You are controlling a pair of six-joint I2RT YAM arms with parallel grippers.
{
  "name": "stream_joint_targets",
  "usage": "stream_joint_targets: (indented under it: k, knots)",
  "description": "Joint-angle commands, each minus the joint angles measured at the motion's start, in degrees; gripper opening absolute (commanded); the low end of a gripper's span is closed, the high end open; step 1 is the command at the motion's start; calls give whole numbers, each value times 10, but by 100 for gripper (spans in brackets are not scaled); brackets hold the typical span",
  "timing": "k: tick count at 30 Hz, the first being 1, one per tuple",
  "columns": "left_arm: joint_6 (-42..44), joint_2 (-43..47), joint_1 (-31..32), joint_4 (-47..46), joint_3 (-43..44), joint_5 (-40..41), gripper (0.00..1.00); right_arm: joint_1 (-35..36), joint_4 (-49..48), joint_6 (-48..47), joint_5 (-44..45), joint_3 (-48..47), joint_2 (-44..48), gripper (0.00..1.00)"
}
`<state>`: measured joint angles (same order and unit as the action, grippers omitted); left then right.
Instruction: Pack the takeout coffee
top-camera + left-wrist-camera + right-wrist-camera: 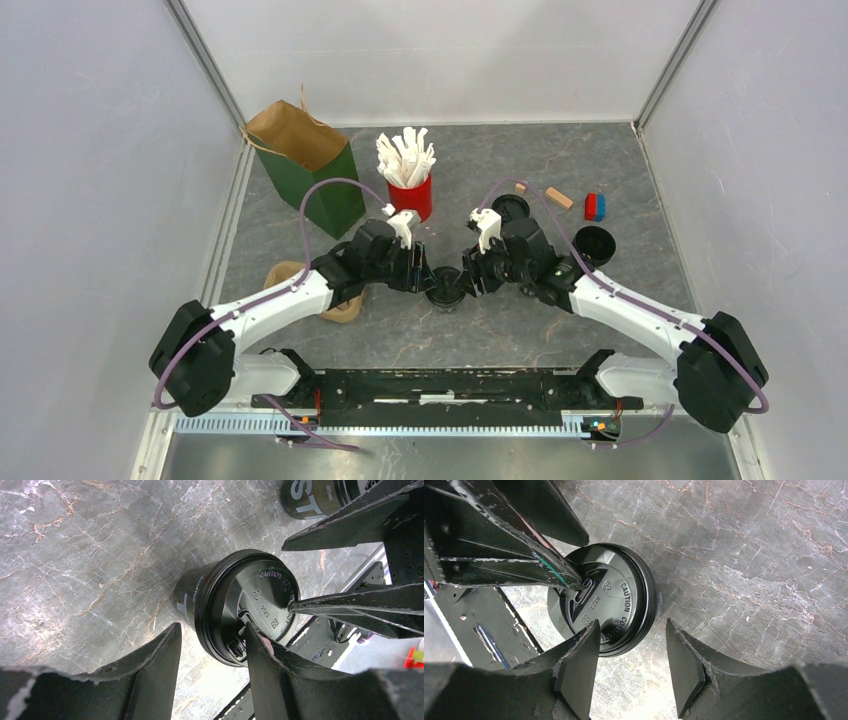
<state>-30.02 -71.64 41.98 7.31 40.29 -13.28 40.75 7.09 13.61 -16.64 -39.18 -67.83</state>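
The takeout coffee cup (445,291), short and black with white lettering, stands on the table between both grippers with its flat black lid on. In the left wrist view the cup (200,592) is seen from above and my left gripper (211,630) is open, one fingertip (256,639) touching the lid (260,600) near the sip hole. In the right wrist view my right gripper (632,625) is open, one finger (584,645) over the rim of the lid (619,605), the other beside the cup. Both grippers, left (425,275) and right (465,278), show in the top view.
A green paper bag (305,165) stands open at the back left. A red cup of white sticks (410,185) is behind the grippers. A second black cup (594,243), a loose black lid (510,207), a wooden block (558,197) and a red-blue block (595,206) lie right. A brown paper piece (290,275) lies left.
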Motion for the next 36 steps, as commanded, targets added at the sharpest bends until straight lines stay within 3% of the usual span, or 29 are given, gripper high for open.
stream_joint_targets:
  k: [1,16,24,36]
  knots:
    - [33,-7,2,-9,25,11,57,-2,-8,-11,10,-25,-9,57]
    - [43,-35,2,-3,39,10,48,-1,4,-25,25,-54,-30,49]
    - [51,-39,2,-1,38,9,46,-6,25,-50,36,-78,-35,60]
    - [65,-46,-3,-11,44,-27,43,-31,22,-104,-53,-90,-79,49]
